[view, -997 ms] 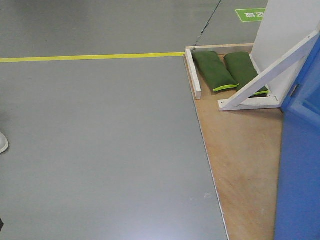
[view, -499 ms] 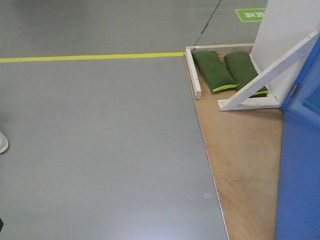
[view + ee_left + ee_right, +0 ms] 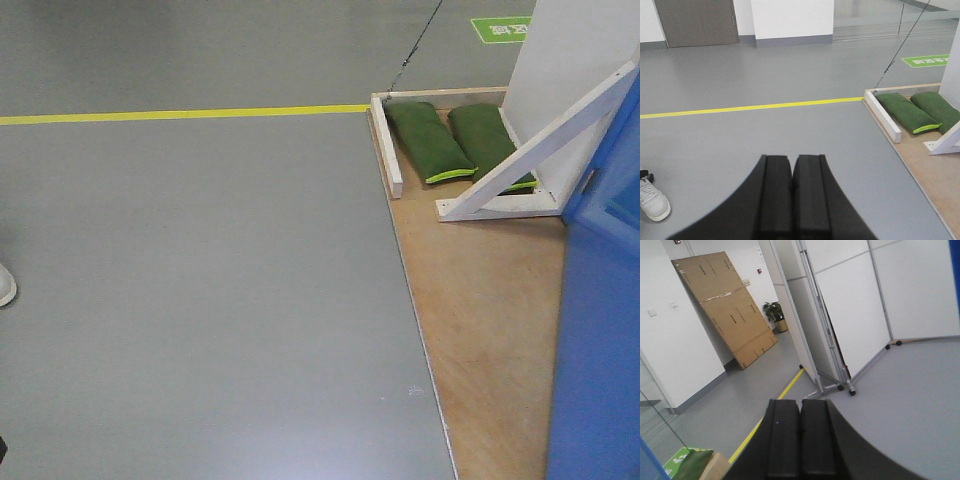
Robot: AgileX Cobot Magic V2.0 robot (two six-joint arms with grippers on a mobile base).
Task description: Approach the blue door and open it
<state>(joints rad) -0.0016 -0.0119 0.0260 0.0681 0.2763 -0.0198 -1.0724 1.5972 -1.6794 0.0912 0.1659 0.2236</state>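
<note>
White characters on the green floor sign [image 3: 500, 29] are unreadable.

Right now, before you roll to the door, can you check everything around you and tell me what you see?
Surface: grey floor; bare plywood platform on the right.
Job's things: tall glossy blue door panel at the right edge; handle not in view.
Clutter: two green sandbags side by side on the platform, by a slanted white wooden brace; white shoe at left.
Tools: left tool shut, empty; right tool shut, empty.
Cables: thin dark cable rising from the platform's corner.
Surroundings: yellow floor line, green floor sign, leaning brown cardboard sheets, white partition panels, potted plant.
</note>
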